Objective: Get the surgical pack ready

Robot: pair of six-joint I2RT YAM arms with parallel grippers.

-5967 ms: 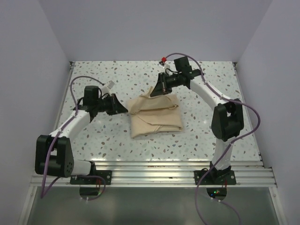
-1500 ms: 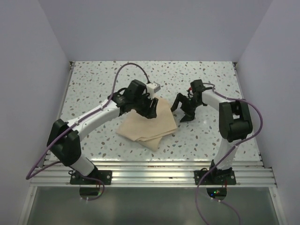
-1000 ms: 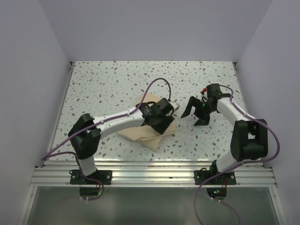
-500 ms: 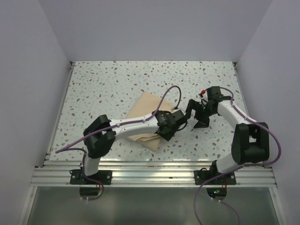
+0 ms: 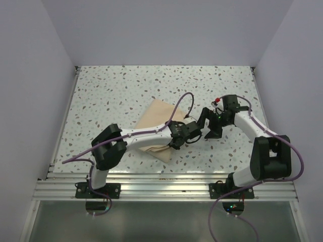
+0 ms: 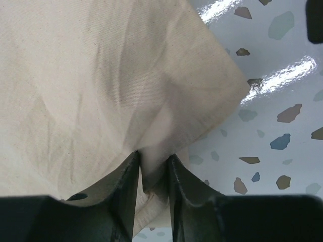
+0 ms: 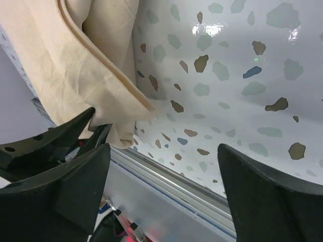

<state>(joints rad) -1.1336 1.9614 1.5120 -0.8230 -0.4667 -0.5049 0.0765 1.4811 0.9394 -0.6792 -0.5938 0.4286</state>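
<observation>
Left gripper (image 6: 153, 162) pinches the right corner of the folded tan wrap (image 6: 91, 85); right gripper (image 5: 207, 126) gapes wide, empty, just right of it.

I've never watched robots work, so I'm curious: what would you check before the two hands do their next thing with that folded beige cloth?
1. Left hand gripping the folded tan wrap: ok, a fold of cloth is pinched in it.
2. Right hand open: ok, spread wide.
3. Right hand holding nothing: ok.
4. Hands clear of each other: cannot tell, they sit very close at the wrap's corner.
5. Contents of the wrap: cannot tell, the folds hide them.
</observation>
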